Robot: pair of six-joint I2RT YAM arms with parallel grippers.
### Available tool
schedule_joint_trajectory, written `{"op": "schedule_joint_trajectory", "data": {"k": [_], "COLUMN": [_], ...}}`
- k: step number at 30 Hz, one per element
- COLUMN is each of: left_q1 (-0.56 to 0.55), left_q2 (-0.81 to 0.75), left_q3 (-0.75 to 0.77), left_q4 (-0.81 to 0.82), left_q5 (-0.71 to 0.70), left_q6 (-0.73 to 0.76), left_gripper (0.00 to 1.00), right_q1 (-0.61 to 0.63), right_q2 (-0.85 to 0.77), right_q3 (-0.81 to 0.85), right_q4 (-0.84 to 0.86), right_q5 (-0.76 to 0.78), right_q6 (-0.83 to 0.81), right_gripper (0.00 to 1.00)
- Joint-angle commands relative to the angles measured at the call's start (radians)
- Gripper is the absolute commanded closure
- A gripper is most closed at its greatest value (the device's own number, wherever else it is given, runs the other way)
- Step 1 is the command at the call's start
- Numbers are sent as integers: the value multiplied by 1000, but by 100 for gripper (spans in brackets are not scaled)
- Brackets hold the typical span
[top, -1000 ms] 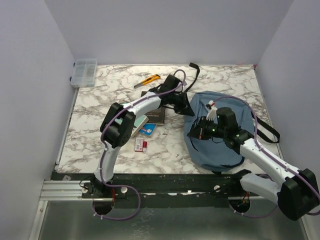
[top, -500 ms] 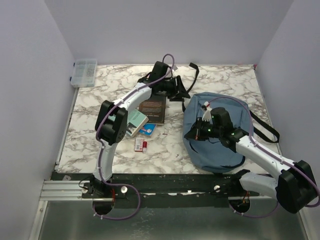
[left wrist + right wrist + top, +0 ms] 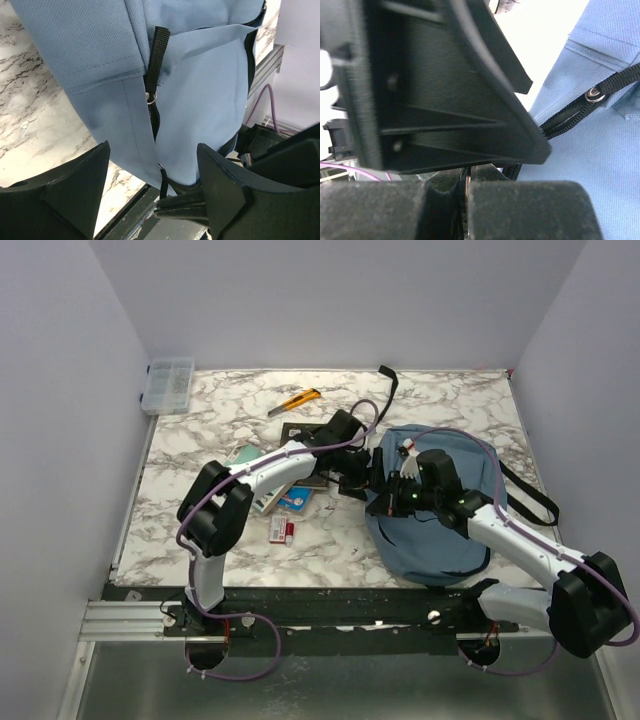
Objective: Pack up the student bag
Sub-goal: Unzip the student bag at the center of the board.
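Blue student bag (image 3: 440,540), long axis near-to-far, right on marble table (image 3: 200,450).
My left gripper (image 3: 152,150) gapes; my right gripper (image 3: 465,192) is closed.

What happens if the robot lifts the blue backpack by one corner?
The student bag lies slumped and creased, so it would probably sag and fold. Its woven fabric looks rough, so likely not slippery. It looks flat, maybe nearly empty, so probably light.
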Motion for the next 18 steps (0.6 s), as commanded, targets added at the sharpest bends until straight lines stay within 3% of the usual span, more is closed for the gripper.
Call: {"op": "schedule_joint_trajectory", "data": {"k": [1,5,9,14,18], "left_q1": [-22,-19,-15,20,87], "left_q2": [81,150,196,241,290], "left_q3": [71,153,209,295,406], "left_q4": [-58,-116,-116,-116,-115], "left_q5": [-24,-73,-55,-39,13], "left_q6": [51,76,60,57,40], "left_gripper": [31,56,67,92,100], "right_q1": [2,1,2,3,19], "right_q2": [-19,-38,-37,-43,-65], "right_q3": [21,6,5,-12,-79], "right_q4": [5,7,-6,-9,32], "right_q5": [36,43,45,36,46], "right_q6": [-27,-25,-34,-40,-32], "right_gripper": [100,99,99,99,99]}}
